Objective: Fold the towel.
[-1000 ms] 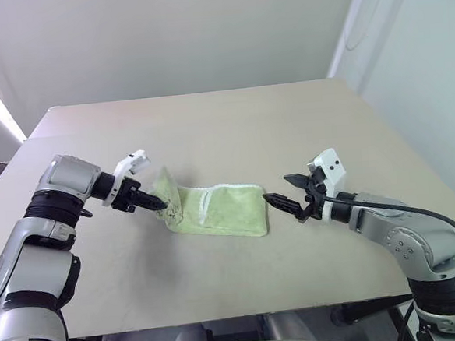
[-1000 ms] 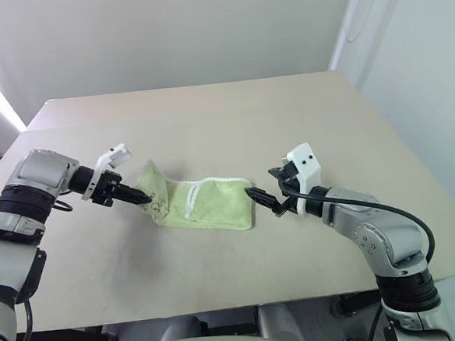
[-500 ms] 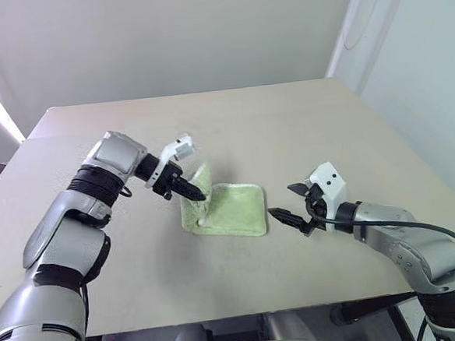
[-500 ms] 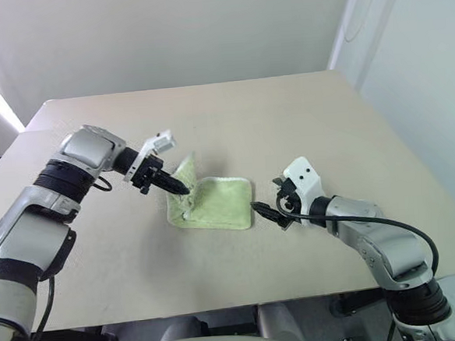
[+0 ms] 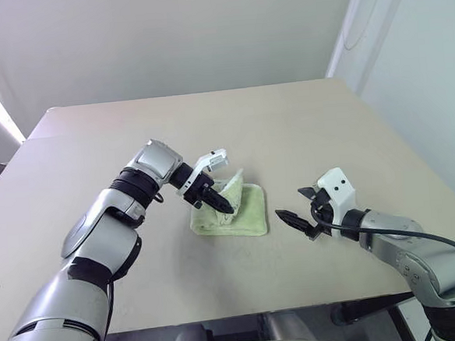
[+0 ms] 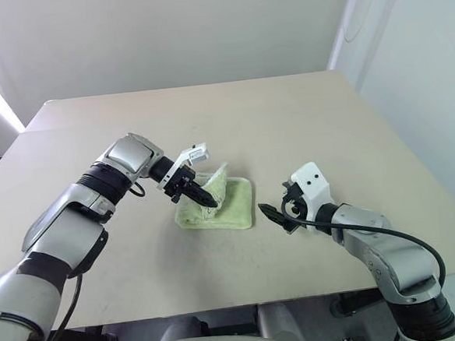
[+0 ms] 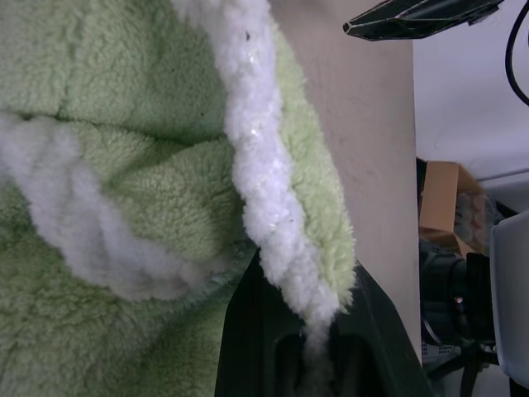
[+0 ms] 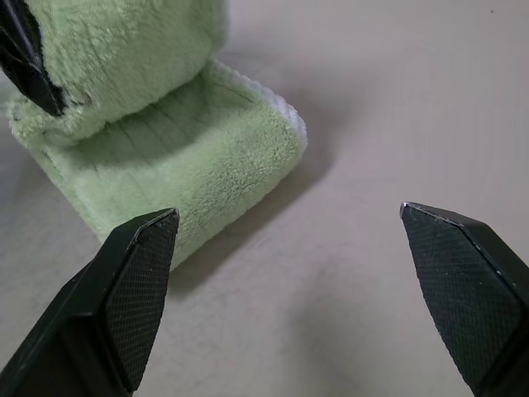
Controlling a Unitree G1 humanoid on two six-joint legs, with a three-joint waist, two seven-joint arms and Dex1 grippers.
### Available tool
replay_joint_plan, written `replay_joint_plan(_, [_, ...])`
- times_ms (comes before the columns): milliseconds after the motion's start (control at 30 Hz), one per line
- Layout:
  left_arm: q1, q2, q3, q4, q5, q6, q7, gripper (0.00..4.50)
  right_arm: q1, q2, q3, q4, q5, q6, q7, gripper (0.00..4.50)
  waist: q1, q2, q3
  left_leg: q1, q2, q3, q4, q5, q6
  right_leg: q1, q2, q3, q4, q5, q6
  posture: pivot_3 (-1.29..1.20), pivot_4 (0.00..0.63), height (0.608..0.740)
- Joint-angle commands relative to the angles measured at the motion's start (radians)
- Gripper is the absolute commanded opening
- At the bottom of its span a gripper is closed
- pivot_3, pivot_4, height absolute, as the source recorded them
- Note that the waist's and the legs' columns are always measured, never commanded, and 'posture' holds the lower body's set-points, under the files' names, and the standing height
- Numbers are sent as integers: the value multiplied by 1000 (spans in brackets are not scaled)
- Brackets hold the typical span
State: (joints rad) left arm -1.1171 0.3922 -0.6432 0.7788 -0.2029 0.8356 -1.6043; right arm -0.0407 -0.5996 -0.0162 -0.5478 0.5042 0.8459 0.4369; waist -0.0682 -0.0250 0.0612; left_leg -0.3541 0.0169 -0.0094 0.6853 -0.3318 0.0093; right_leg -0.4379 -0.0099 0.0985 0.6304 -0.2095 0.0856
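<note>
The light green towel (image 5: 242, 210) lies doubled near the middle of the tan table (image 5: 209, 125). One end of it is lifted and brought over the part lying flat. My left gripper (image 5: 219, 205) is shut on that lifted end. In the left wrist view the white stitched edging (image 7: 264, 207) is pinched between its black fingers (image 7: 248, 347). My right gripper (image 5: 290, 203) hovers open just to the right of the towel (image 8: 182, 141), apart from it, with nothing between its fingertips (image 8: 136, 273).
Bare tabletop surrounds the towel on every side. The table's front edge (image 5: 245, 313) runs close below both arms, and its right edge (image 5: 414, 165) lies beyond my right arm. A cardboard box (image 7: 442, 207) stands on the floor past the table.
My left gripper has carried the towel's left end rightward, up and over the flat part, so the towel now looks about half as long. The right gripper has drawn slightly away to the right.
</note>
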Motion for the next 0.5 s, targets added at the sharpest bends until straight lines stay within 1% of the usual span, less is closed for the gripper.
replay_joint_plan(33, [-25,-25,57,4,29,-46,36,42,5,13,-29,-46,4,0,-15,4500,1,0,0,0,0,0,0,0,0,1,0,0,0,0,0,0,0,712])
replay_joint_plan(167, [-2,-40,92,-18,30,-67,43,42,22,18,-32,-53,3,-1,-25,4500,0,0,0,0,0,0,0,0,0,1,0,0,-1,0,0,0,0,712])
replay_joint_plan(300, [16,-23,80,-59,35,-81,2,1077,27,19,-35,-59,6,0,-30,4500,0,0,0,0,0,0,0,0,0,1,0,0,-1,0,0,0,0,712])
replay_joint_plan(400, [27,-5,61,-102,18,-70,-10,2213,26,15,-37,-53,3,1,-32,4500,0,0,0,1,0,0,0,0,0,2,0,0,-1,0,0,0,0,712])
replay_joint_plan(467, [27,-5,65,-107,20,-56,-10,2891,24,12,-37,-48,1,0,-32,4500,0,0,0,1,0,0,0,0,0,2,0,0,0,0,0,0,0,712])
replay_joint_plan(500, [26,-5,71,-110,5,-44,-10,3313,21,13,-36,-46,1,0,-33,4500,0,0,0,1,0,0,0,0,0,2,0,0,0,0,0,0,0,712])
